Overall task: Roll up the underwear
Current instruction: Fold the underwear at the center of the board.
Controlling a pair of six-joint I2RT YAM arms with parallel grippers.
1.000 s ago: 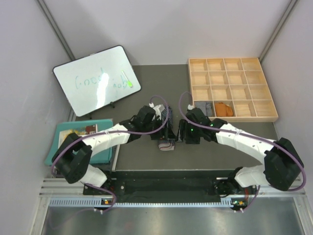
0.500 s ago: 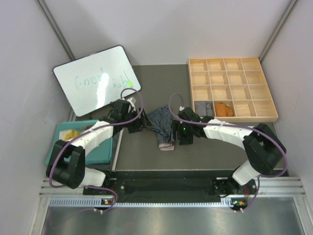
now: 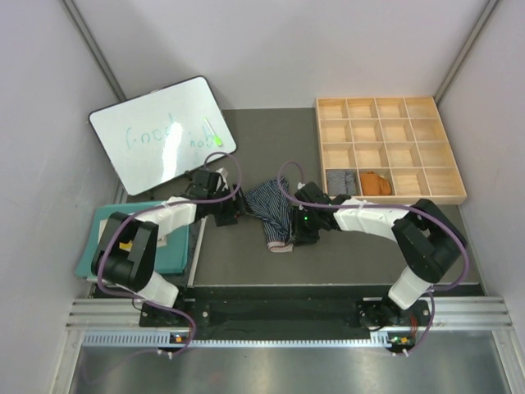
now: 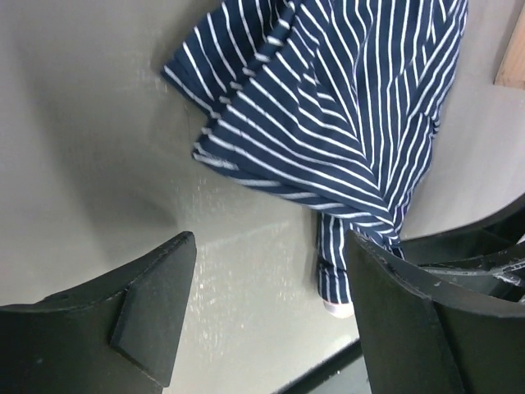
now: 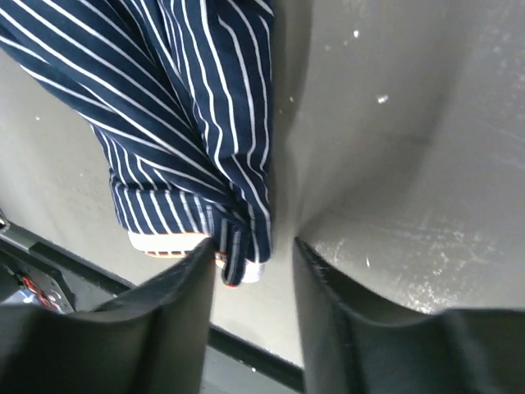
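A dark grey surface [image 3: 246,263] fills the middle of the top view; a whiteboard [image 3: 160,135] leans at its far left; a wooden compartment tray [image 3: 456,176] sits far right, holding a grey pair [image 3: 343,180] and a rust-orange pair [image 3: 376,182]; the navy striped underwear [image 3: 271,207] lies crumpled at centre, long axis running far to near, waistband end towards the near edge; the left fingers [image 4: 152,308] stand wide and empty just left of it, cloth ahead and to their right; the right fingers [image 5: 176,304] are nearer, half narrowed astride the near corner, a gap showing beside the cloth, so not gripping; bare surface lies left and near; the tray stands apart.
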